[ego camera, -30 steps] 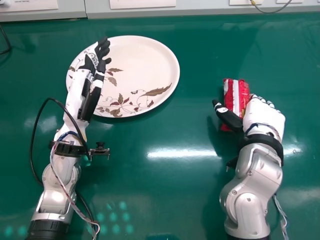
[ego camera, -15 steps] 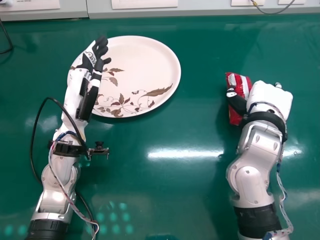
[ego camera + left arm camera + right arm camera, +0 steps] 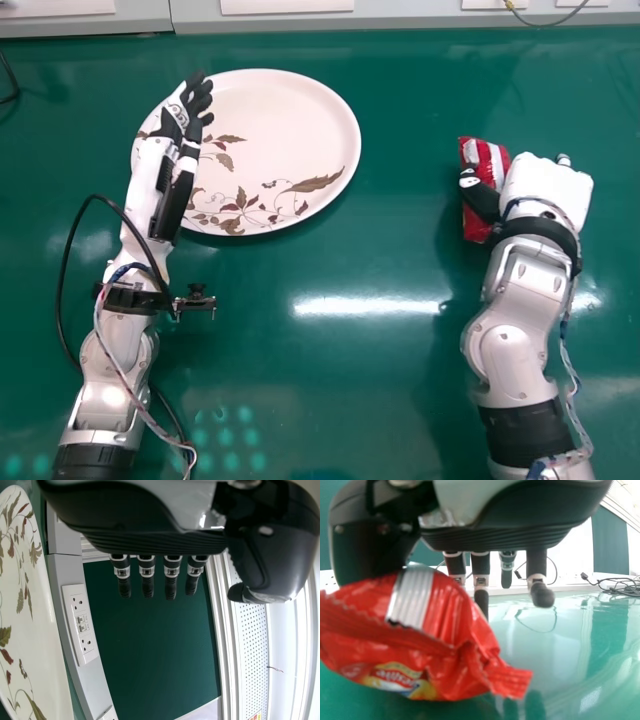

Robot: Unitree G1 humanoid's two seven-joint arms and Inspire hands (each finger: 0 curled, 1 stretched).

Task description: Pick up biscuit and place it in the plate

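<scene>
Well, plate (image 3: 280, 130): round and cream-coloured, patterned with brown leaves and thin stems; it is the landmark for every place below.
Biscuit packet (image 3: 482, 153): to the right of the plate and well apart from it, between the thumb and fingers of the robot's right hand; red wrapper, silver-white band, a crimped end sticking out. I cannot tell whether its underside touches the table.
Right hand (image 3: 545, 190): well to the right of the plate, gripping the biscuit packet; the thumb lies against the wrapper on the side toward the plate, and the fingers are bent on the other side.
Left hand (image 3: 182, 118): over the plate's left rim, wide, with straight fingers and the thumb standing apart from them; it holds nothing. I cannot tell whether it touches the plate.
Table (image 3: 350, 400): green and glossy, under the plate and on all sides of it, with a bright streak of reflected light on the robot's side of the plate, toward the right.
Black cable (image 3: 67, 265): looping beside the left forearm, to the left of the plate and nearer the robot.
Socket panel (image 3: 80, 622): white, on a pale grey strip beyond the plate's far side.
</scene>
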